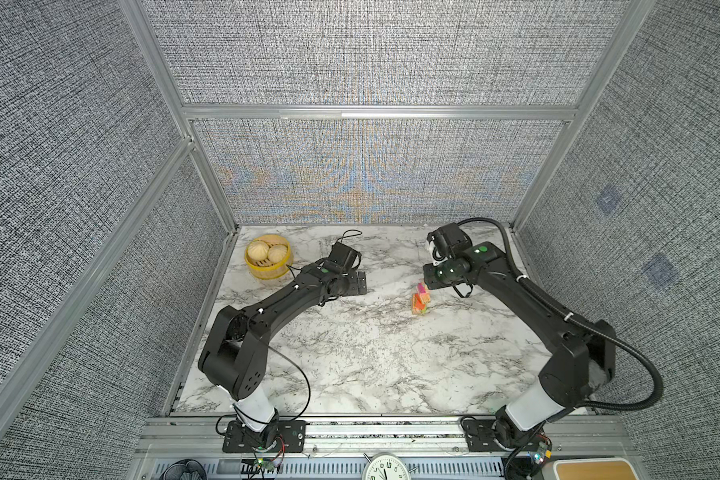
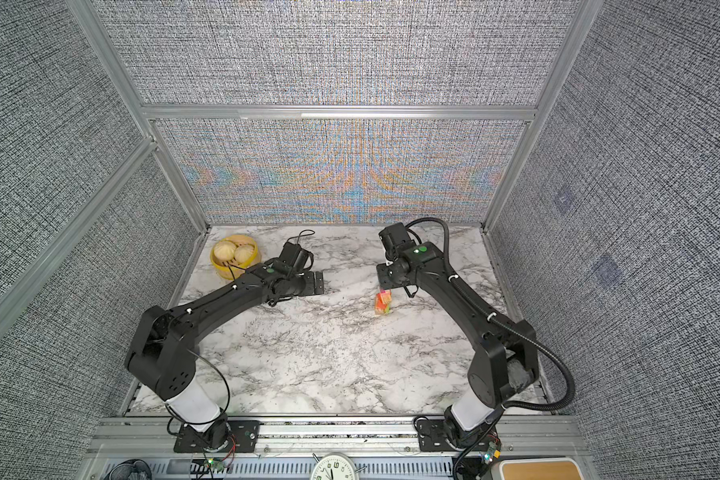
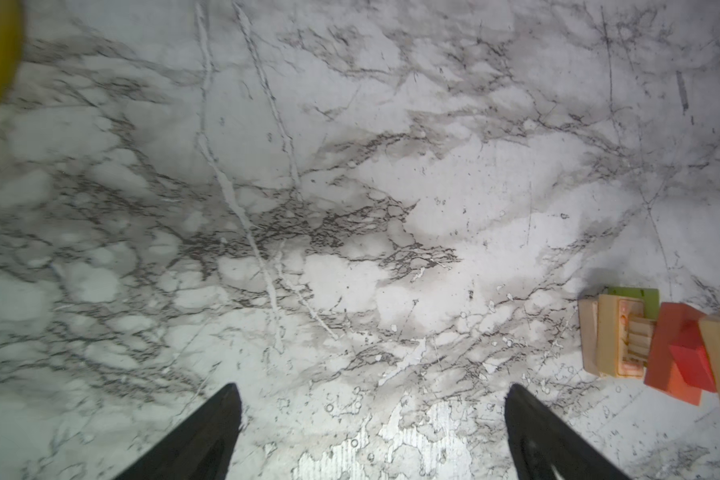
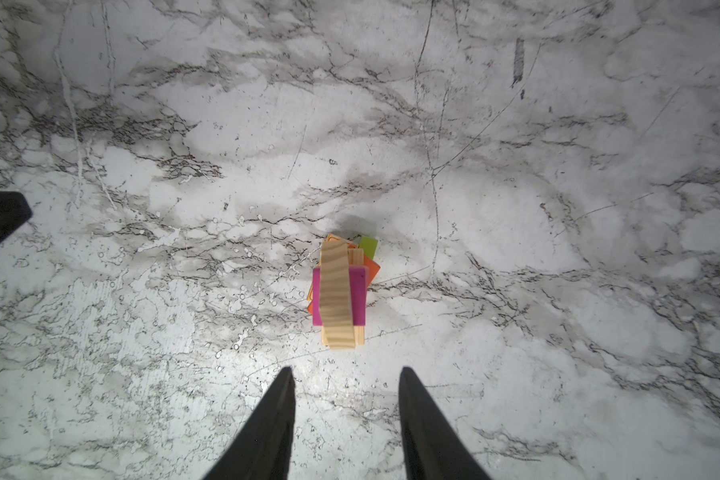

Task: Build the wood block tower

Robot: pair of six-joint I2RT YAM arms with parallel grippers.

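Tower (image 1: pixel 420 299) on marble table (image 4: pixel 516 208) (tan bar (image 4: pixel 337 299) topmost), right jaws parted near it, left jaws wide open

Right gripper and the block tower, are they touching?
Apart. In the right wrist view, bare table shows between the tower and the right gripper, whose jaws stand open and empty.

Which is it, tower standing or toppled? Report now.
Standing. In a top view the tower is one stack; in the right wrist view a tan block lies atop a magenta block.
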